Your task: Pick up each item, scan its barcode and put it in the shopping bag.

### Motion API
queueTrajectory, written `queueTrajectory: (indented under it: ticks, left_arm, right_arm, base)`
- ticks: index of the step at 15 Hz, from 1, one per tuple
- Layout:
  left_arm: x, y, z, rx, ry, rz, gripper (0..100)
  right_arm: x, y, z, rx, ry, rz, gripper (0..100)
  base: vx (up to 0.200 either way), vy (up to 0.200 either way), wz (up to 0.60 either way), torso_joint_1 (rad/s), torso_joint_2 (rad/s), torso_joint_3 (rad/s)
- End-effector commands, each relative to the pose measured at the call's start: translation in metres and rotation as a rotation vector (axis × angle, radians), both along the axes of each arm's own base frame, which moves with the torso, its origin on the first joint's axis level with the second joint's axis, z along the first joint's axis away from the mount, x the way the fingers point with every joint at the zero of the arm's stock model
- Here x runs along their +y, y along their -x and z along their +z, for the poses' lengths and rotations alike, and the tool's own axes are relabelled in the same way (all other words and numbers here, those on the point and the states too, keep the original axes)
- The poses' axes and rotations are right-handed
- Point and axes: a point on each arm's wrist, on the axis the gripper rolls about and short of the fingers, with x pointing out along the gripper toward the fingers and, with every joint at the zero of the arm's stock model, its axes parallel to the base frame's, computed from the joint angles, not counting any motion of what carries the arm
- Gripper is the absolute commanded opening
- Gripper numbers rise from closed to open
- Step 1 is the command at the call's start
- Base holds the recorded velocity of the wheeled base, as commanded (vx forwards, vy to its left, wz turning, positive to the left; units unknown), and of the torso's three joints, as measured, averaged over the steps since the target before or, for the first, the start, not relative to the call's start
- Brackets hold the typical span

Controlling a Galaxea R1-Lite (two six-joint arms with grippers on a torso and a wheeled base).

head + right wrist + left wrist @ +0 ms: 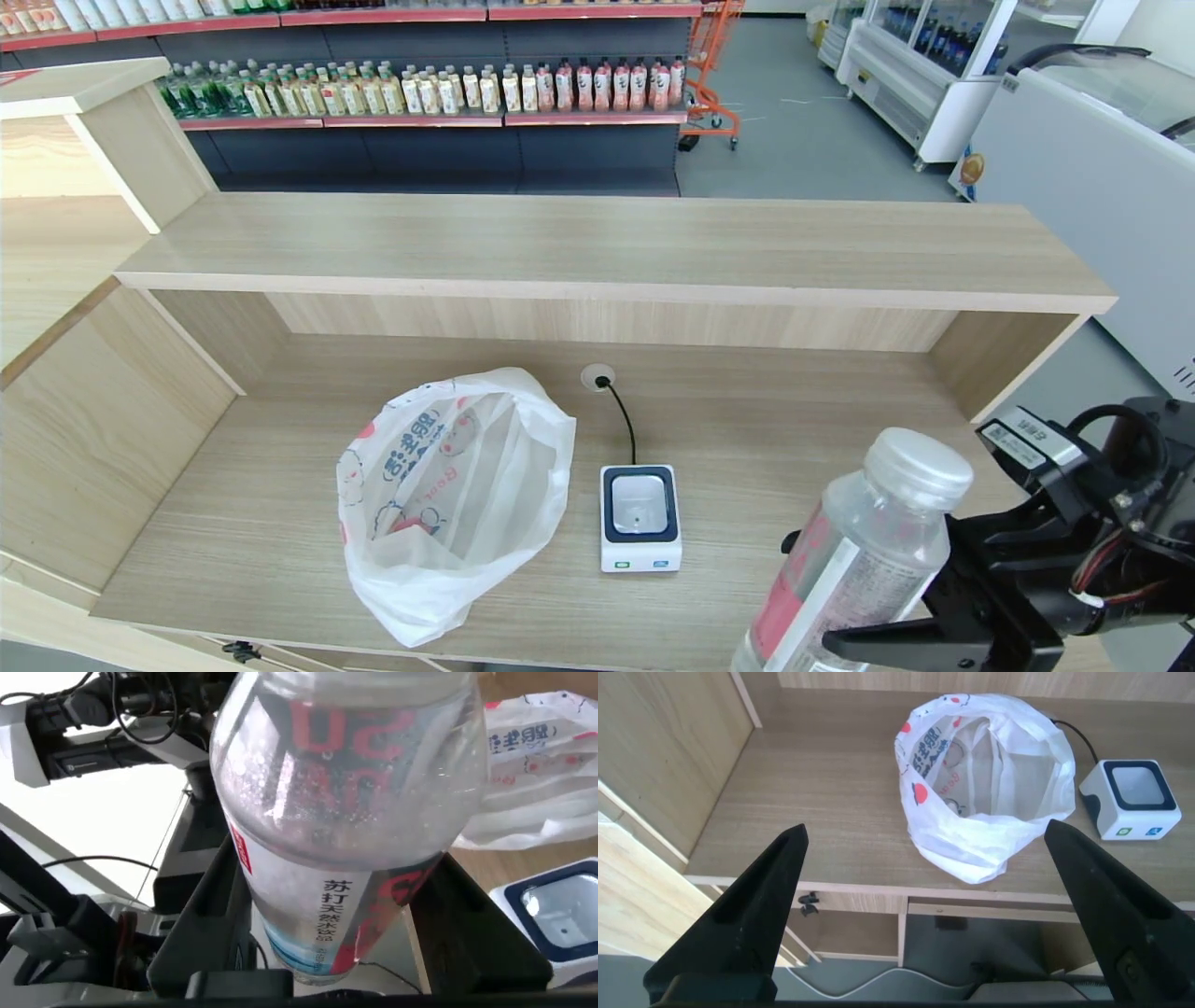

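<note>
Head view has the right claw (934, 597) clamped round a clear plastic bottle (873, 551), held tilted above the front right of the surface (794, 439), well apart from the barcode scanner (639, 516). I'd say the pick is done and scanning comes next: the label must be carried over the scanner's window, barcode facing it, though I can't make out where the barcode sits. The shopping bag (448, 504) lies open just beside the scanner. The left claw (924, 835) hangs wide open, holding nothing.
</note>
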Motion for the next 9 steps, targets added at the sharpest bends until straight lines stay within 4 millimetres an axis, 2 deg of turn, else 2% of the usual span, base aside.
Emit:
queueTrajectory:
  ticks: [1,6,9]
  left_arm:
    - [0.000,0.000,0.000,0.001,0.000,0.001,100]
    - [0.000,0.000,0.000,0.001,0.000,0.001,100]
    - [0.000,0.000,0.000,0.001,0.000,0.001,100]
  right_arm:
    - [0.003,0.002,0.000,0.001,0.001,0.017,0]
    - [0.011,0.004,-0.012,-0.008,0.033,0.061,0]
    - [0.010,0.005,-0.011,-0.023,0.031,0.060,0]
  base:
    - [0.000,0.000,0.00,0.000,0.00,0.000]
    - [0.000,0.000,0.00,0.000,0.00,0.000]
    - [0.000,0.000,0.00,0.000,0.00,0.000]
